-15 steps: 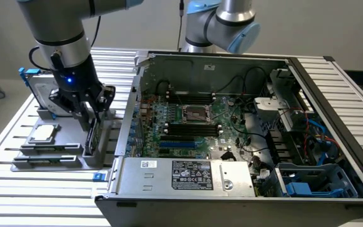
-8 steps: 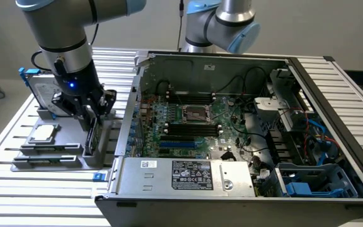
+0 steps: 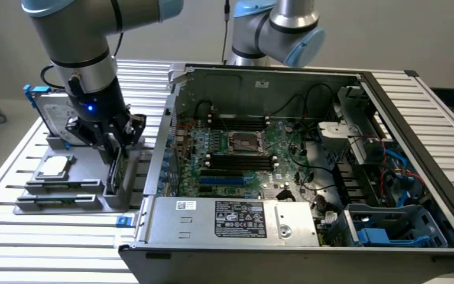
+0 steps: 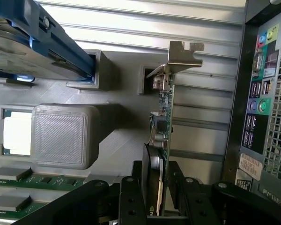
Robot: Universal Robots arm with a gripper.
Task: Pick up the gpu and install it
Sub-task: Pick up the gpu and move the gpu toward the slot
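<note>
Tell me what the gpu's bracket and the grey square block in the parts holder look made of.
gpu bracket: looks like bare sheet metal, silvery with a dull sheen and a folded tab at its end.
Grey square block: probably 3D-printed plastic, matte, with fine layer lines across its face.

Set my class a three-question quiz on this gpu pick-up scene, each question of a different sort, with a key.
1. True or false: the gpu sits inside the case.
2. Where is the tool? A: over the power supply. B: open, astride the upright gpu in the grey holder. C: gripping the hard drive.
3. Fill in: the gpu's end farthest from the tool carries a silvery metal ____.
Key: 1 false; 2 B; 3 bracket.
</note>
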